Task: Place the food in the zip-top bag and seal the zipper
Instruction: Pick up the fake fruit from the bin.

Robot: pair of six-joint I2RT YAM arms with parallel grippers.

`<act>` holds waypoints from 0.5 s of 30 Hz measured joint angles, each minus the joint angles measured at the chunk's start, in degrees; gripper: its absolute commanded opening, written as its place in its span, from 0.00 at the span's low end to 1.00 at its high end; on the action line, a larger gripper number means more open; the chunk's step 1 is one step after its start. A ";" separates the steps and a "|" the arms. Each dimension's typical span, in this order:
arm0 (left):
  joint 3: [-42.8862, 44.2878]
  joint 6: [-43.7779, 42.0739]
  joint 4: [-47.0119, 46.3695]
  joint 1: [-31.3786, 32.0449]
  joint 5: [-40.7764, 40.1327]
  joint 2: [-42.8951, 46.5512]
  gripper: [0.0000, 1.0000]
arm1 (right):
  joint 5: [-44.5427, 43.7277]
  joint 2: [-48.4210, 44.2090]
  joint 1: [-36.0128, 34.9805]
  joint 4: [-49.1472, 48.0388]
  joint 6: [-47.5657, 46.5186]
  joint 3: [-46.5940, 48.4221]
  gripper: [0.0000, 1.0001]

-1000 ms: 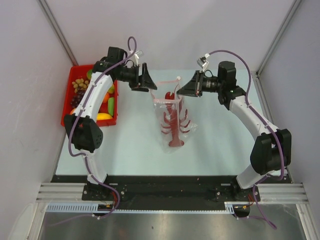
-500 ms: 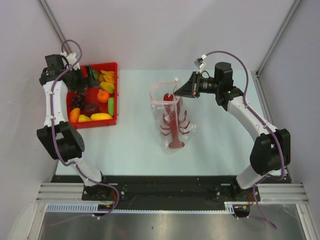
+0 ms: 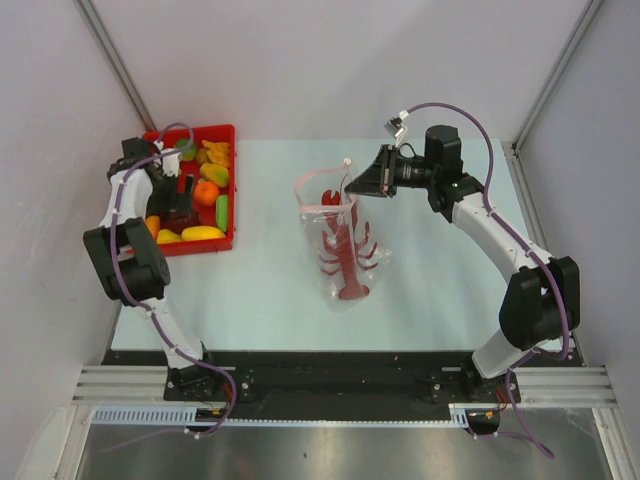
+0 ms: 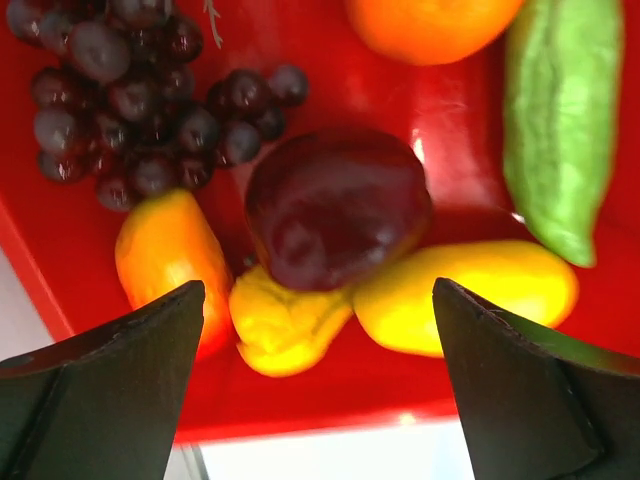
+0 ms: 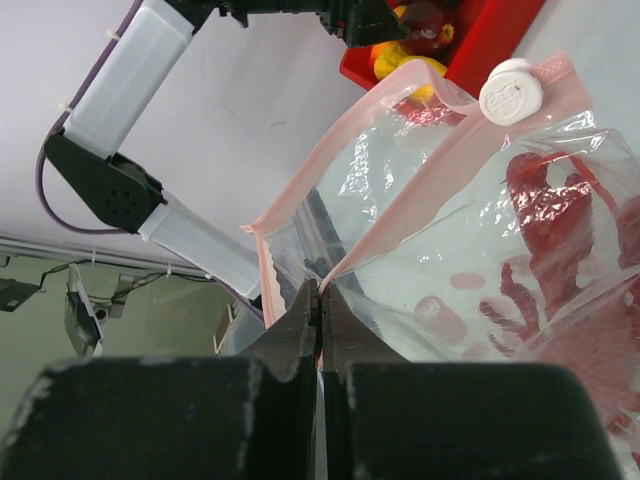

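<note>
Top external: our left pincer hangs released, spread wide over the food in the red tray. Our right pincer is clenched on the mouth of the zip-top bag, whose body hangs below it.

Left wrist: a dark purple fruit sits just beyond the open fingers.

Right wrist: we pinch the zipper, and the bag mouth gapes beyond the tips.

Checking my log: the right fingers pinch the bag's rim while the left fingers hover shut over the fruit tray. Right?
Not quite. The left fingers are wide open, not shut, as the left wrist view shows; they hover over fruit in the tray. The right fingers do pinch the bag at its rim.
</note>
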State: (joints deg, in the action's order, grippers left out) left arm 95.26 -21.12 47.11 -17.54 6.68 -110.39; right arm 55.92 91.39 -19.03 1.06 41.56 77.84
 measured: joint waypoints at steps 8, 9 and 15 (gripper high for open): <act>0.52 -3.43 -3.17 0.28 -0.98 -7.93 1.00 | -0.02 0.22 0.00 0.02 -0.28 0.00 0.00; 0.52 -3.43 -3.32 0.42 -1.03 -8.68 1.00 | -0.02 0.31 0.00 0.02 -0.31 0.00 0.00; 1.18 -3.13 -4.94 1.79 -1.40 -9.84 0.98 | -0.04 0.87 0.00 0.72 -0.68 0.00 0.00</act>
State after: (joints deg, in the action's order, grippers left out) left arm 96.44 -24.25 42.17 -15.75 5.28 -120.22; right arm 55.88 92.27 -19.03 1.78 40.88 77.84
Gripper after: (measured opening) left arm 0.995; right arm 0.010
